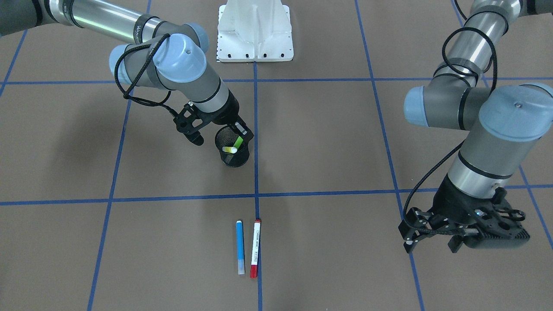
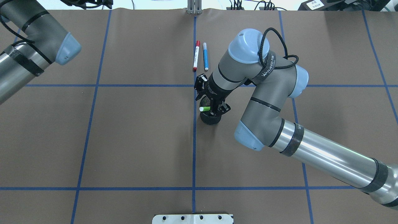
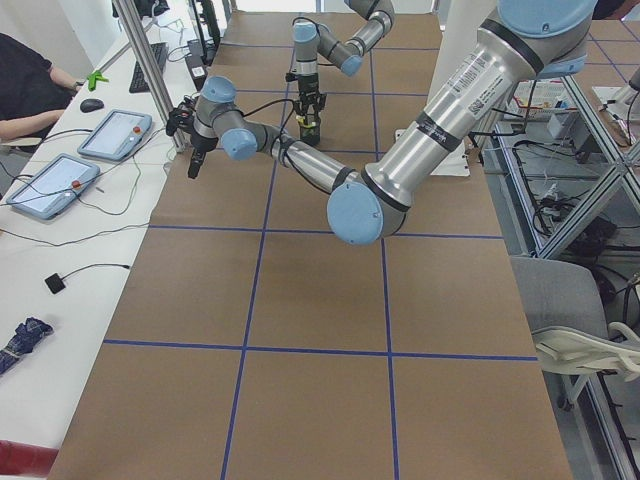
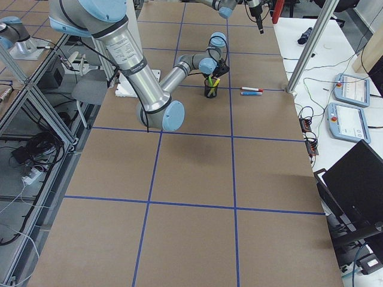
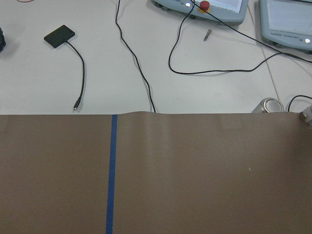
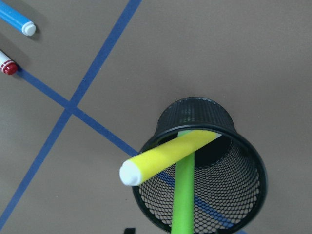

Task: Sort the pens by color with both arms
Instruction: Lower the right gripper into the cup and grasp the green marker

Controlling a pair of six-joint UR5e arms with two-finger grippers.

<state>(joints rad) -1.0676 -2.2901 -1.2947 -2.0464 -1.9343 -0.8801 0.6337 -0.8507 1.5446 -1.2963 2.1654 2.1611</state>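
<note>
A black mesh cup (image 1: 235,160) stands near the table's middle. A yellow pen (image 6: 165,158) and a bright green pen (image 6: 184,195) lean inside it. My right gripper (image 1: 239,131) hangs just above the cup's rim and looks open, with the green pen's upper end (image 2: 205,109) beside its fingers. A blue pen (image 1: 239,246) and a white pen with a red cap (image 1: 255,248) lie side by side on the mat, toward the operators' edge. My left gripper (image 1: 432,248) hovers open and empty far off near that same edge.
Blue tape lines divide the brown mat into squares. The white mounting base (image 1: 255,30) sits at the robot's edge. Beyond the mat, the left wrist view shows a white desk with cables (image 5: 131,58) and control pendants (image 5: 204,5). A person (image 3: 30,80) sits there.
</note>
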